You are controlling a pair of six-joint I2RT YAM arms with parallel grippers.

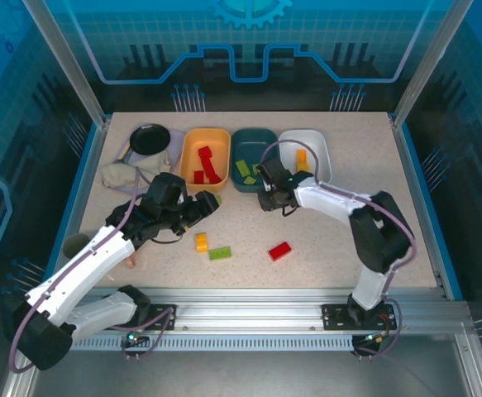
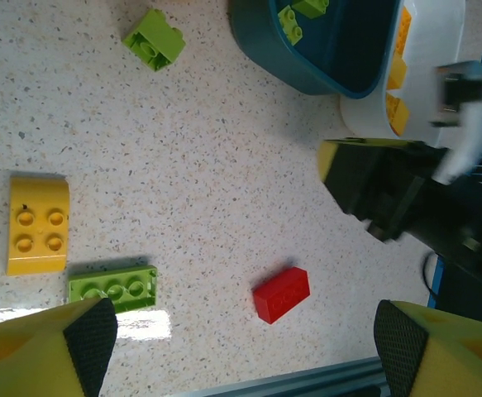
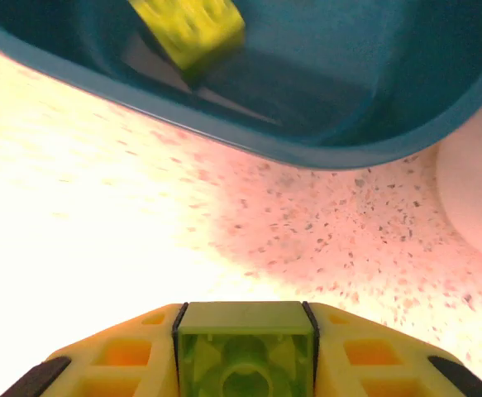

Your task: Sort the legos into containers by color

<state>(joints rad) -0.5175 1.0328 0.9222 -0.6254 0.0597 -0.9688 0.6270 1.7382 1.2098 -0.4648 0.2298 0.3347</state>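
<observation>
My right gripper (image 3: 245,335) is shut on a light green lego (image 3: 245,318), low over the table just in front of the dark teal container (image 3: 323,116), which has another green lego (image 3: 189,29) inside. From above, the right gripper (image 1: 267,201) sits below the teal container (image 1: 253,178). The orange-yellow container (image 1: 193,142) has red legos (image 1: 210,164) in it. The white container (image 1: 317,142) has an orange lego (image 1: 302,157). My left gripper (image 2: 245,347) is open above a red lego (image 2: 281,293), a flat green lego (image 2: 112,285) and a yellow lego (image 2: 36,225).
Another green lego (image 2: 154,37) lies loose near the teal container's front corner. A round black pan (image 1: 150,138) and a beige cloth (image 1: 129,174) sit at the back left. The table's metal front rail (image 1: 265,298) runs just below the loose legos.
</observation>
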